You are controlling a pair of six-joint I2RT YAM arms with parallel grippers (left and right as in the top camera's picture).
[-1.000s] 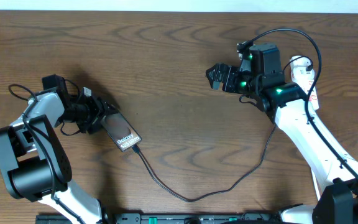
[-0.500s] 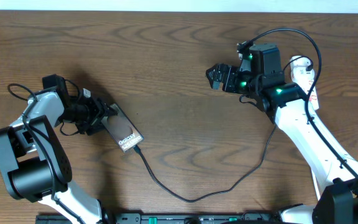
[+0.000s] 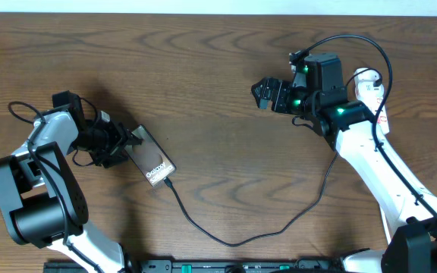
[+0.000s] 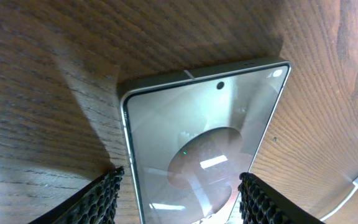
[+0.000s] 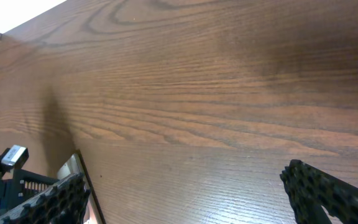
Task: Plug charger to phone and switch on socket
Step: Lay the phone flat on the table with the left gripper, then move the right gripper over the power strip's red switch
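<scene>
Dark wood-grain table, pale strip past its far edge. Phone sits left, glossy brown-silver screen up with white lettering, black charger at its near end. Left gripper is part open at the phone, not gripping it; right gripper is spread wide and holds nothing.

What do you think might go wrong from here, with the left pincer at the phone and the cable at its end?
The left pincer is part open at the phone and does not grip it; it may slip or twist, straining the charger at its far end. The charger's slack loop lies beside the right arm, which may snag it. The socket sits mostly hidden under that arm, and the open right pincer points away, so a press could miss.
</scene>
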